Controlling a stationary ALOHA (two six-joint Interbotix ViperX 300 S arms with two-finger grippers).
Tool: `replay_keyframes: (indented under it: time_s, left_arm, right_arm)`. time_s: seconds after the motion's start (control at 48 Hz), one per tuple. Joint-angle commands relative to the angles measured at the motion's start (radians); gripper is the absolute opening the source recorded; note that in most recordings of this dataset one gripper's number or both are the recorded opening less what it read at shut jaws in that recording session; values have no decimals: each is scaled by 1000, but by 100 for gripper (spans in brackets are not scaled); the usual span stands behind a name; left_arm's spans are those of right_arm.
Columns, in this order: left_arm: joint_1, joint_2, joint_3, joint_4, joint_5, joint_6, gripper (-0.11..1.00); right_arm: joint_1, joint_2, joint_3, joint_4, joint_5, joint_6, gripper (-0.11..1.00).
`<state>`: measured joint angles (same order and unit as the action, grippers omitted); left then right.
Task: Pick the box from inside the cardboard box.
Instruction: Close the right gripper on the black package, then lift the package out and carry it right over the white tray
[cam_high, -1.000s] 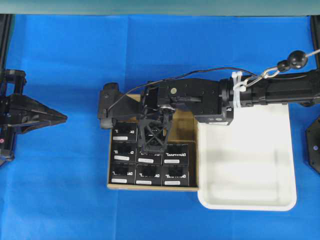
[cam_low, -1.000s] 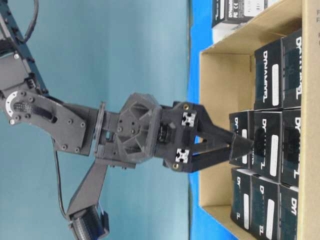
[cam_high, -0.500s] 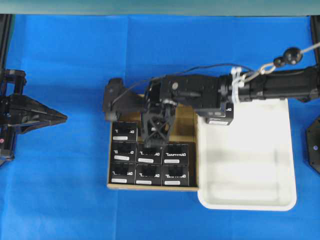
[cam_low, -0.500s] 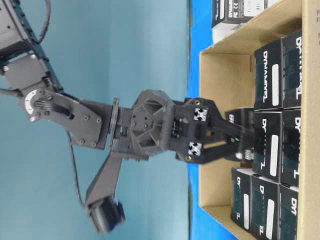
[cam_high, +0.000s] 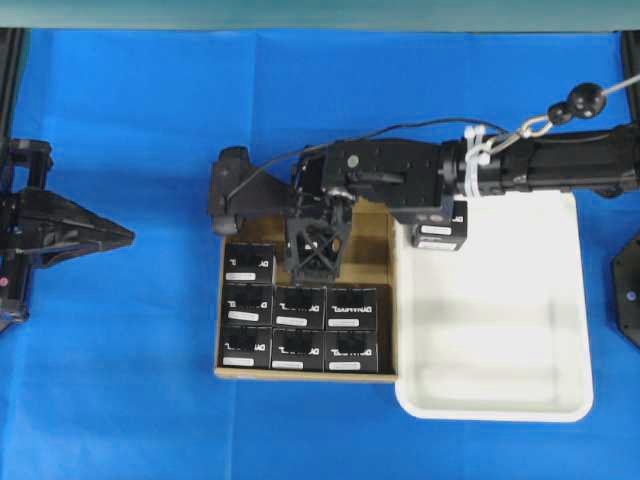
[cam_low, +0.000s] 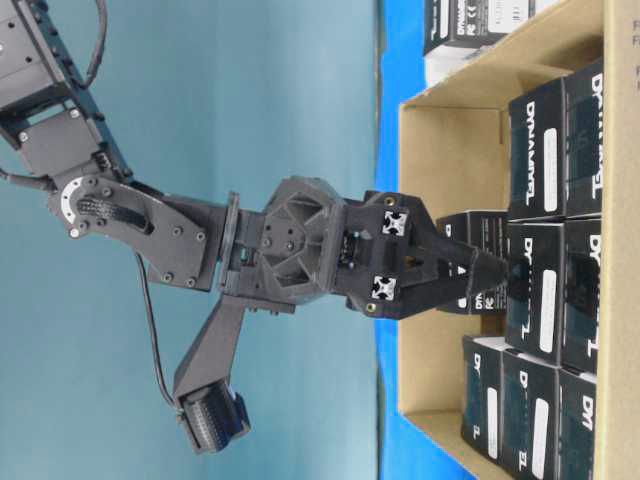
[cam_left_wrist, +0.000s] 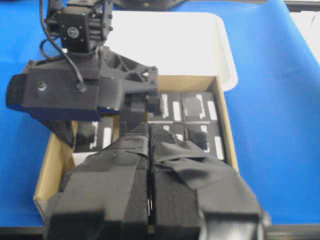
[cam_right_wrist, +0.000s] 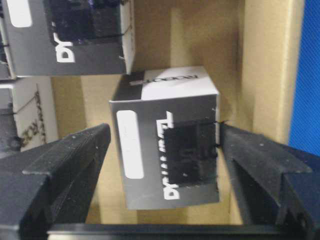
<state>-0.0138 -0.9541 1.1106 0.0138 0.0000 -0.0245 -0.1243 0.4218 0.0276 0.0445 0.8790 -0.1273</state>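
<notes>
The cardboard box (cam_high: 372, 250) lies mid-table and holds several small black boxes (cam_high: 298, 305). My right gripper (cam_high: 318, 265) reaches down into its back row, open wide. One box (cam_right_wrist: 165, 150), black with a white label strip, stands between the fingers on the brown floor. The right finger (cam_right_wrist: 250, 155) touches its edge, and a thin gap shows at the left finger (cam_right_wrist: 70, 165). From table level the fingertips (cam_low: 500, 283) straddle this box (cam_low: 480, 228). My left gripper (cam_high: 125, 235) stays shut and empty at the far left, away from the carton.
A white tray (cam_high: 490, 330) adjoins the carton's right side, with one black box (cam_high: 437, 235) in its back left corner under my right arm. Blue cloth (cam_high: 130, 380) covers the table. The carton walls (cam_low: 430, 150) rise around the gripper.
My right gripper has shifted from the middle row toward the back of the carton, jaws staying wide. The left arm has not moved.
</notes>
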Motion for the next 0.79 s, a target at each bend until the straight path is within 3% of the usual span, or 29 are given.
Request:
replay_keyframes:
  time_s: [0.0,0.771]
  left_arm:
    - [-2,6,-21,2,-5,0,-6]
    - [-2,6,-21,2,-5,-2,-6]
  right_arm:
    - [9,0,-2,5,-12,-2,93]
    - [11,20,44,5,-78,-5,92]
